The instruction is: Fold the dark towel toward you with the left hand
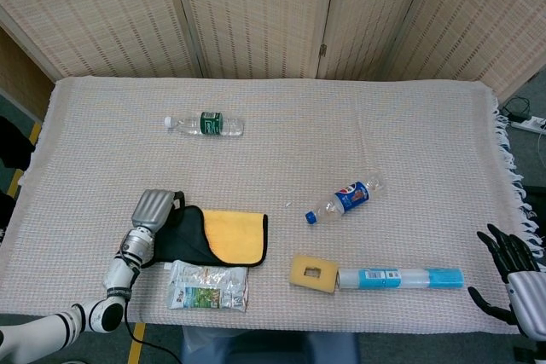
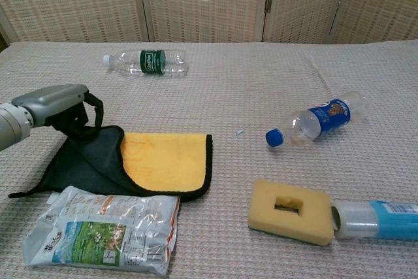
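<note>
Silver-grey shell on the left hand (image 2: 55, 102) with black fingers (image 2: 95, 104), white segmented forearm with dark joint rings; black right hand (image 1: 510, 274) on a pale grey wrist casing.

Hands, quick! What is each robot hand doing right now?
Left hand: pinching the far left corner of the dark towel.
Right hand: off the table's right edge, fingers spread, holding nothing.

Two bottles (image 1: 205, 124) (image 1: 344, 199), towel (image 1: 230, 237), sponge (image 1: 314, 273), packet (image 1: 208, 286), tube (image 1: 401, 278)
</note>
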{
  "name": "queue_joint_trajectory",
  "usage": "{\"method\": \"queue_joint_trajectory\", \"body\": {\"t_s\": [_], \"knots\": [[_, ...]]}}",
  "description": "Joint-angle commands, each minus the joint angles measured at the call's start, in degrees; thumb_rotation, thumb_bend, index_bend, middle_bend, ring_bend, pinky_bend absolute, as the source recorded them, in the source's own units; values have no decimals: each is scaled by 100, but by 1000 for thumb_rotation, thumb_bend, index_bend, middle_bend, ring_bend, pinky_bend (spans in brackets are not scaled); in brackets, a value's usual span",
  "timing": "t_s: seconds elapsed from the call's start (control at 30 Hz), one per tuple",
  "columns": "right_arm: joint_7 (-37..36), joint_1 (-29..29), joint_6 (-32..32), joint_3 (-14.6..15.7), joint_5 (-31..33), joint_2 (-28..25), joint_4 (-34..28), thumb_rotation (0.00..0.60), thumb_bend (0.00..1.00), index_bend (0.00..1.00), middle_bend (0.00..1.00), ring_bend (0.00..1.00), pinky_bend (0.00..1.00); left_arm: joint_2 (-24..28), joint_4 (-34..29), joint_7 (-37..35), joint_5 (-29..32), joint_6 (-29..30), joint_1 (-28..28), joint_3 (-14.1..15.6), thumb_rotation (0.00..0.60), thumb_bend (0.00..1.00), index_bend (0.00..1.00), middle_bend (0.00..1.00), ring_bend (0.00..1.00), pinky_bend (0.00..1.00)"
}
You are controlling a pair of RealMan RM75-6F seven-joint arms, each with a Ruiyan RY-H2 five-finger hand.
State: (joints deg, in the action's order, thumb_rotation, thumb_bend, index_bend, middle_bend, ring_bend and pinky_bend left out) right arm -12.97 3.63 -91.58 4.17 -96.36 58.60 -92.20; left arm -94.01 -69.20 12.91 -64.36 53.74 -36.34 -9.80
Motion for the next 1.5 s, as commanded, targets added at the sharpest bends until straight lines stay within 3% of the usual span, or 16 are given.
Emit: {"method": "queue_joint_trajectory", "body": {"t_s": [0.03, 0.1, 0.23, 0.4, 0.9, 1.2, 1.5], "knots": [[8, 3, 1, 3, -5, 6, 4, 600, 347, 0, 0, 0, 0, 13, -6, -4, 9, 17, 38, 35, 600, 485, 606, 1000, 1000, 1000], [12, -4, 20, 9, -10, 9, 3, 600, 347, 0, 0, 0, 0, 10, 0, -52, -10, 28, 51, 43, 600, 486, 576, 1000, 1000, 1000], [23, 0, 6, 5, -11, 13, -3, 600, 348, 0, 0, 0, 0, 15, -21, -159, -79, 42, 44, 32, 600, 485, 411, 1000, 1000, 1000], [3, -5, 15, 0, -1, 15, 6, 600, 348, 0, 0, 0, 0, 51, -113, -136, -78, -16, -20, -2, 600, 485, 381, 1000, 1000, 1000], [-9, 2, -4, -21, 32, 18, 22, 600, 347, 0, 0, 0, 0, 78, -146, 151, 533, -572, -289, -95, 600, 485, 429, 1000, 1000, 1000], [-23, 7, -18, -21, 21, 17, 26, 600, 347, 0, 0, 0, 0, 83, -205, 130, 447, -436, -270, -32, 600, 485, 602, 1000, 1000, 1000], [-17, 32, -73, -5, -28, 18, 27, 600, 347, 0, 0, 0, 0, 198, -437, 66, 222, -78, -142, 24, 600, 486, 649, 1000, 1000, 1000]]}}
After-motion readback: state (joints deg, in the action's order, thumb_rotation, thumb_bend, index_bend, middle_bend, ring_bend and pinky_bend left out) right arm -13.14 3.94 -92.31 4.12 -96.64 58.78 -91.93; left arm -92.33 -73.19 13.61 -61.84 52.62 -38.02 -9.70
